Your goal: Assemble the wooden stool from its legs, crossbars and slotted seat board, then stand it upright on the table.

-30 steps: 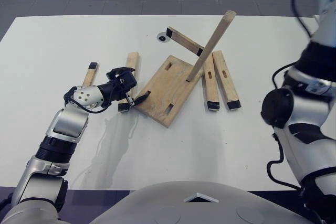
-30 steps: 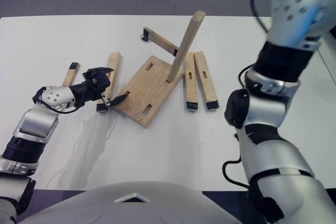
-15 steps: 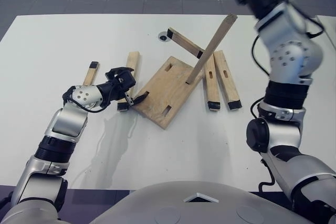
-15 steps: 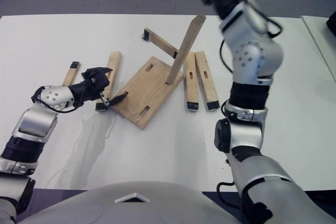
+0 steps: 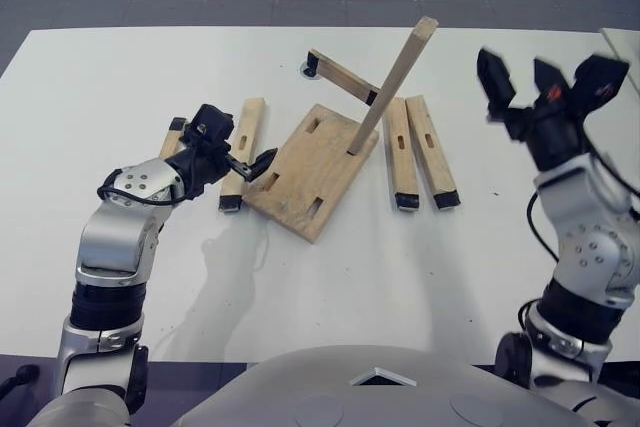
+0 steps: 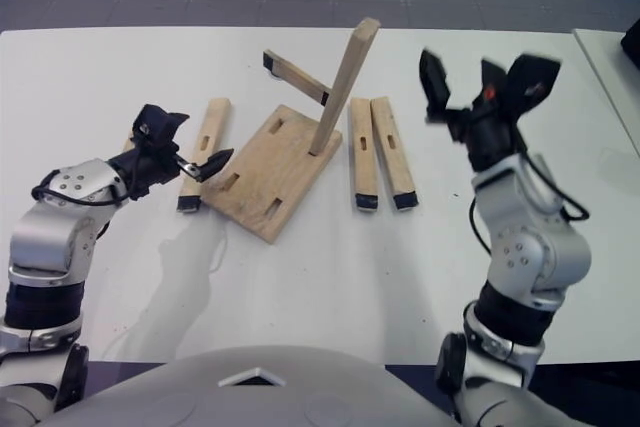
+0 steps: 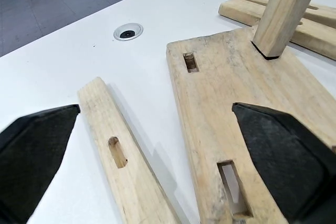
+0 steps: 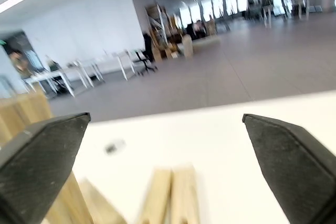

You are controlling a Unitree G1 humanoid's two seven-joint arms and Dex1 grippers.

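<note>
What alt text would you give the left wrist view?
The open left gripper frames a slotted wooden seat board on the white table, with one leg standing tilted in one of its slots. A loose leg with a slot lies beside the board, two more wooden pieces lie beyond the standing leg, and a round cable port sits in the tabletop.

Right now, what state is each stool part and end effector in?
seat board: lying flat, one slot filled
standing leg: in a slot, leaning
two right legs: lying flat, loose
left leg: lying flat, loose
left end effector: open
right end effector: open, raised
</note>
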